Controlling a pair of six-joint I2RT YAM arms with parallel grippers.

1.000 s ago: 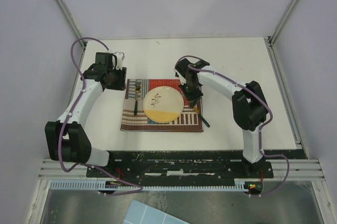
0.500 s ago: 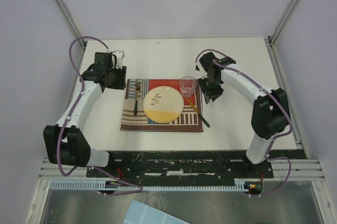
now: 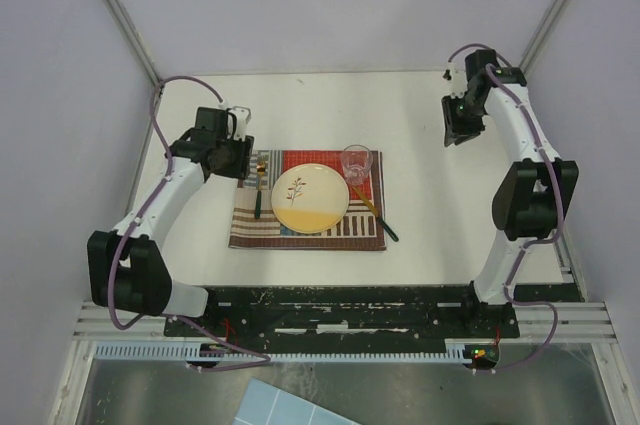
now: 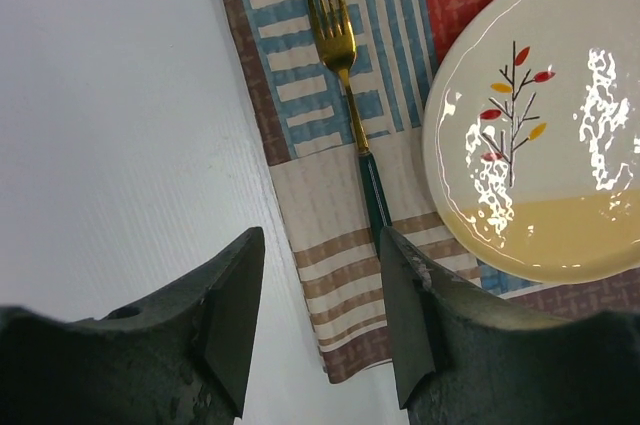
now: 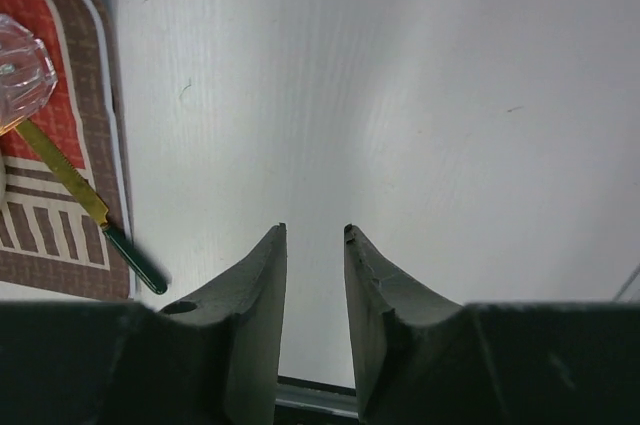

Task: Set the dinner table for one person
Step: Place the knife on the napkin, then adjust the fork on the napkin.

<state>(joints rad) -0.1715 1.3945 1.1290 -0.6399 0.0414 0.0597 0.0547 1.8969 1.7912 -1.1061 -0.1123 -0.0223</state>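
Dinner table: white top w/ metal-framed edges, fills most of the top view. Placemat lies flat near ctr, a bit toward 9 o'clock. Plate sits mid-mat, twig-and-leaf print on it. Fork at plate's 9 o'clock, on mat, just beside the rim but not touching, tines toward 12. Glass upright at plate's 1 o'clock, on mat's red patch. Knife at plate's 4 o'clock, slanted, green handle end off the mat onto the table. Left gripper at plate's 10 o'clock, over mat's far-left corner; jaws fairly wide, nothing btwn them. Right gripper at 2 o'clock, well apart from mat, near table's far-right corner; jaws narrow but parted, nothing held, bare tabletop below.
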